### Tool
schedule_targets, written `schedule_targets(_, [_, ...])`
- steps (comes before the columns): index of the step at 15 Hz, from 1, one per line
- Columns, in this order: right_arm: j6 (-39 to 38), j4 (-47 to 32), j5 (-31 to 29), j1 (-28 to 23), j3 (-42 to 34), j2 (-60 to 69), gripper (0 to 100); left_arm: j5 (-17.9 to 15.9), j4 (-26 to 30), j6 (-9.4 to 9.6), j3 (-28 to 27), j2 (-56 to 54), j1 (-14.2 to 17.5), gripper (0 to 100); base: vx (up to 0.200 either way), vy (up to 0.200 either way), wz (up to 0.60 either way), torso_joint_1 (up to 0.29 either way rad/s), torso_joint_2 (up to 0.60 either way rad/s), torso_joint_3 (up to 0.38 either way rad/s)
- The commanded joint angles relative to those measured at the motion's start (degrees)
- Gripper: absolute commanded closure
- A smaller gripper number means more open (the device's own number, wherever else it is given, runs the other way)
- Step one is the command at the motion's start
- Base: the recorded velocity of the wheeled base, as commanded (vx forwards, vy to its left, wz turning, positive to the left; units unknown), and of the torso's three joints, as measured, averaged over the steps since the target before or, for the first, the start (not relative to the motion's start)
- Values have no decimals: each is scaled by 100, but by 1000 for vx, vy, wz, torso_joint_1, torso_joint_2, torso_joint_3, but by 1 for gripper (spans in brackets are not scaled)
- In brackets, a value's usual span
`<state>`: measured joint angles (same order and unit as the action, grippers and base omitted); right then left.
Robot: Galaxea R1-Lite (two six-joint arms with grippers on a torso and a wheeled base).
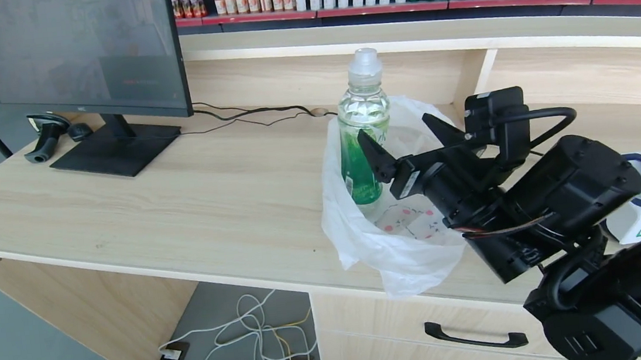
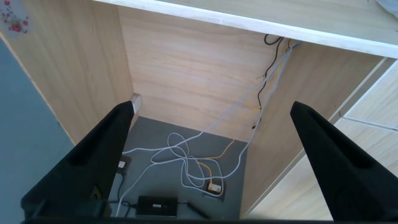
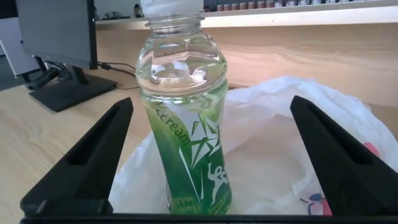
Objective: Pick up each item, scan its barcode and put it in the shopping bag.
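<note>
The bottle [image 1: 364,134] stands upright inside the white shopping bag [image 1: 361,240] on the counter [image 1: 181,199]. The right gripper [image 1: 393,127] gapes wide just near-right of it, holding nothing. It should probably back out level toward the near right, so neither finger tips the bottle or snags the bag's rim. The left gripper [image 2: 211,109], also spread open, hangs low below the counter's near edge.

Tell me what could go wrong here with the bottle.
The tall clear plastic bottle with green label stands upright in the thin white plastic shopping bag; the open right hand close by could knock it over. The bag's loose rim may snag on a finger and be dragged.
</note>
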<state>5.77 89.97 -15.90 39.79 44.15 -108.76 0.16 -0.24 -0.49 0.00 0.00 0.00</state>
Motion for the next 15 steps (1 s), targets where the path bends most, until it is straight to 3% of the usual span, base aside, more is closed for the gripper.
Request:
schedule_targets(1, [-23, 3, -1, 2, -82, 171, 0, 2, -2, -4, 0, 0, 0, 0, 0, 0, 0, 0, 0, 0])
schedule_targets(15, [-67, 3, -1, -112, -548, 567, 0, 2, -2, -4, 0, 0, 0, 0, 0, 0, -600, 2, 1, 2])
